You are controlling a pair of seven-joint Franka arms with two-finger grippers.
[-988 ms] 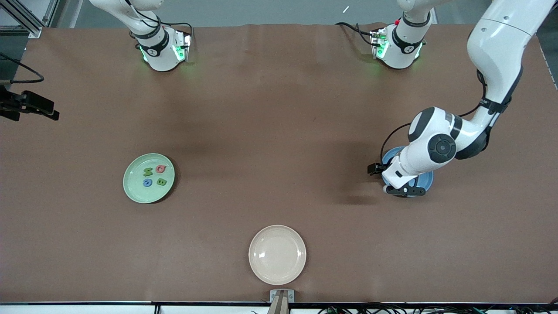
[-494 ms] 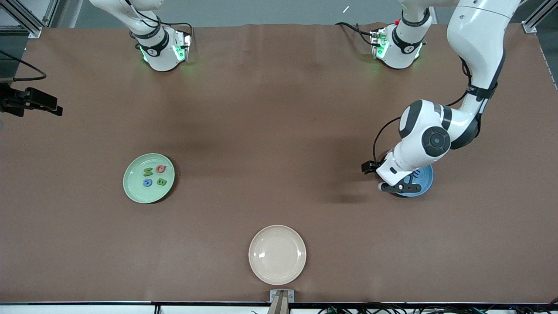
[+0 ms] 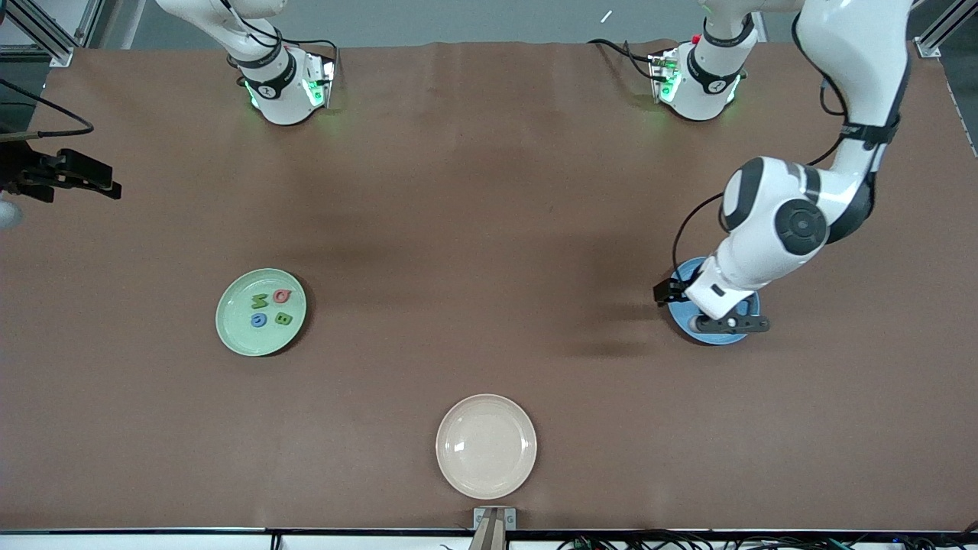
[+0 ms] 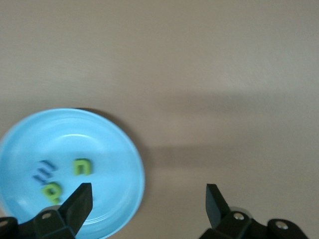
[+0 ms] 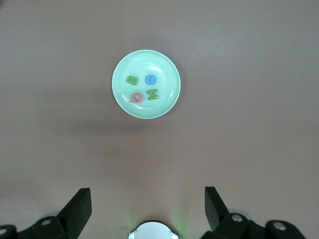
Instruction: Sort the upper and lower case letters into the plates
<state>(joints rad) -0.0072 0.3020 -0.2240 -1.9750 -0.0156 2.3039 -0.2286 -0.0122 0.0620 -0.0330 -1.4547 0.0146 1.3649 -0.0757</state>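
1. The cream-white plate [image 3: 486,446] lies nearest the front camera and holds nothing; it is well apart from both grippers.

2. The left gripper [image 3: 730,324] hangs over the blue plate [image 3: 680,315] at the left arm's end of the table, its fingers [image 4: 79,201] spread wide with nothing between them.

3. In the left wrist view the blue plate [image 4: 114,164] sits partly under one finger. It holds a green letter n [image 4: 81,167], a second green letter [image 4: 51,189] and a blurred blue letter [image 4: 42,171]. Whether a fourth letter lies there, hidden under the finger, I cannot tell.

4. The pale green plate [image 3: 229,325] sits toward the right arm's end of the table, well apart from the left gripper. It carries a green M [image 3: 260,301], a pink-red letter [image 3: 282,296], a blue round letter [image 3: 259,320] and a green B [image 3: 283,318].

5. The right gripper [image 3: 72,174] waits at the table's edge, far from both plates, and its fingers [image 5: 79,205] are spread and empty.

6. No letter shows loose on the table, so sorting looks close to done.

7. The letters look light, flat and stiff, perhaps foam. They would likely skid on a glazed plate, so take one by pinching across its two edges from straight above.
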